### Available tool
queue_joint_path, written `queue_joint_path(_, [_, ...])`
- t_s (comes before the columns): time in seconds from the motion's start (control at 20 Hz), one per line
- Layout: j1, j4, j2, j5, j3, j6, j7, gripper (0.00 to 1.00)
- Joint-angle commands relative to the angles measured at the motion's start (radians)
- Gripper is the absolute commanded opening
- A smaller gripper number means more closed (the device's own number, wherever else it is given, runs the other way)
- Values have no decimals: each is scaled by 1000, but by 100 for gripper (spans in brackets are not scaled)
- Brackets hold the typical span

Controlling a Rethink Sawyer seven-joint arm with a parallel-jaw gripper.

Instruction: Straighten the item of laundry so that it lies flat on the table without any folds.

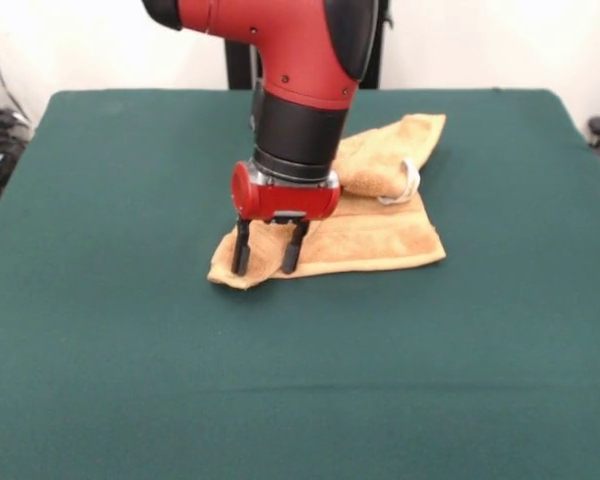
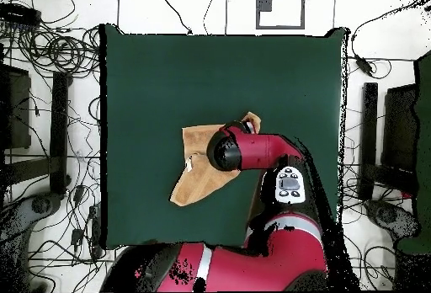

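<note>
You are looking at towel (image 1: 365, 225) lying near middle of green surface (image 1: 130, 350), closer to robot's side. Towel is not flat: far part is folding over on itself, white tag (image 1: 408, 185) showing on top. End effector (image 1: 269, 250) is standing with fingers spread, tips touching towel's front corner. Probably you are lining up there to grab corner and pull fold open.

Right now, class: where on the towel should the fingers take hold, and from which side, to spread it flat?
Grip the folded-over flap at its near-left corner, coming straight down from above. That layer lies doubled on the towel, so its raised edge offers a pinch. The gripper stands open at the near-left corner.
</note>
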Motion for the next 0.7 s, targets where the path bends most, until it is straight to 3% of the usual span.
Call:
queue_joint_path(0.05, [-35, -39, 27, 37, 154, 76, 96, 100])
queue_joint_path(0.3, [-103, -84, 50, 129, 241, 447, 2, 100])
queue_joint_path(0.7, [-163, -130, 89, 168, 319, 794, -87, 100])
